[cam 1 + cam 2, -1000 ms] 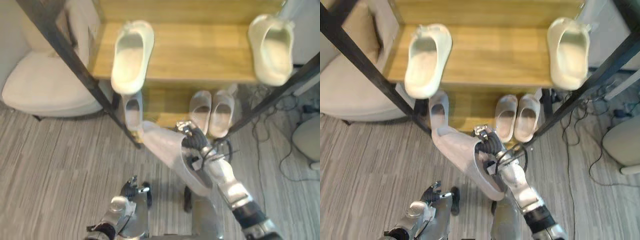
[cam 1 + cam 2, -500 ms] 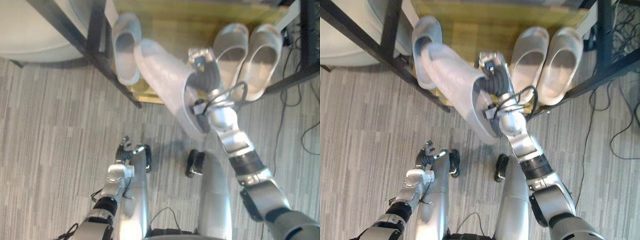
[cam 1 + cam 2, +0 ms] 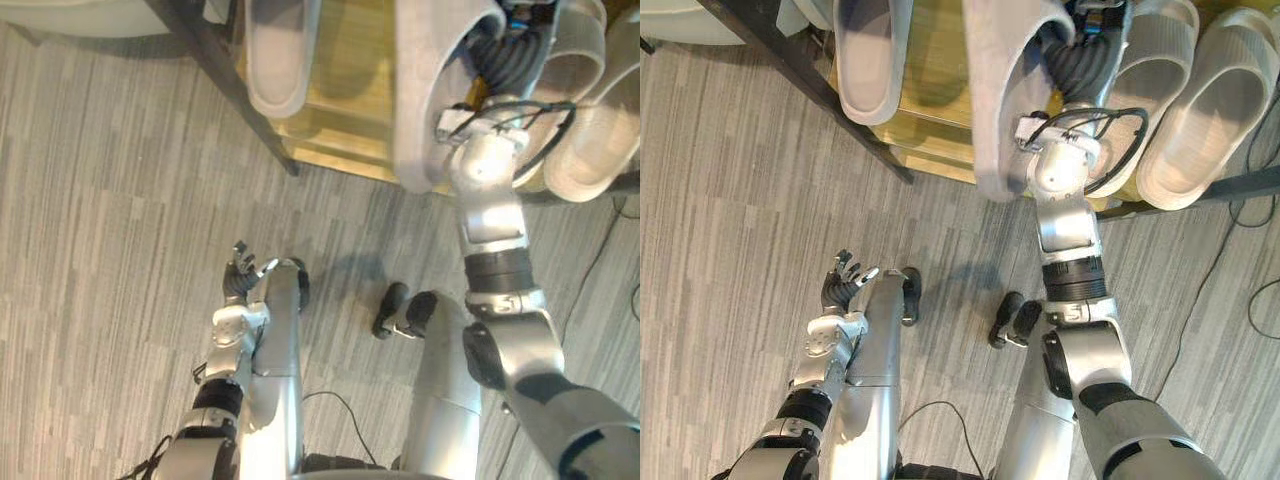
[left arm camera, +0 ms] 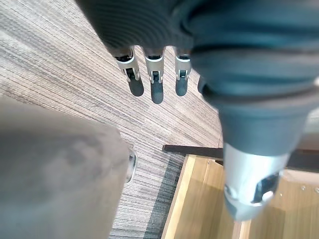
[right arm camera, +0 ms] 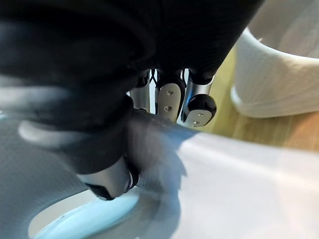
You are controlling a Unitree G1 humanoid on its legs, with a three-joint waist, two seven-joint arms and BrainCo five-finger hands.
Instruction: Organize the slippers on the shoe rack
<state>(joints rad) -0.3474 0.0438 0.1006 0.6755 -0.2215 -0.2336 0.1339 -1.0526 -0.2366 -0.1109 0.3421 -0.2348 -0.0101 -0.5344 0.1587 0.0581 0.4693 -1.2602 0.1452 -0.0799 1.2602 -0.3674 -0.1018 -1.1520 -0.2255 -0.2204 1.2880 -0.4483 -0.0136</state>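
Nearest the robot, the left hand (image 3: 240,280) hung low at its left side above the grey striped carpet floor (image 3: 120,200). Its fingers (image 4: 155,85) were straight, spread apart and empty, touching nothing.

Further out, the right arm reached forward to the front of the shoe rack (image 3: 810,85), a dark metal frame with a light wooden lower shelf (image 3: 350,80). The right hand (image 3: 1080,60) was clamped on a pale grey moulded slipper (image 3: 425,90). The wrist view showed the slipper's upper pinched at the opening between the thumb and the fingers (image 5: 169,99). The slipper lay lengthwise over the lower shelf, its heel end overhanging the shelf's front edge toward the robot. Whether its sole rested on the wood could not be told.

On the same shelf, to the robot's left of the held slipper, lay a single grey slipper (image 3: 280,50), just beside the frame's slanting front post and apart from the held one. To the right lay a pair of pale ribbed slippers (image 3: 1220,110), side by side with their heels toward the robot. The nearer of the two sat close against the right hand.
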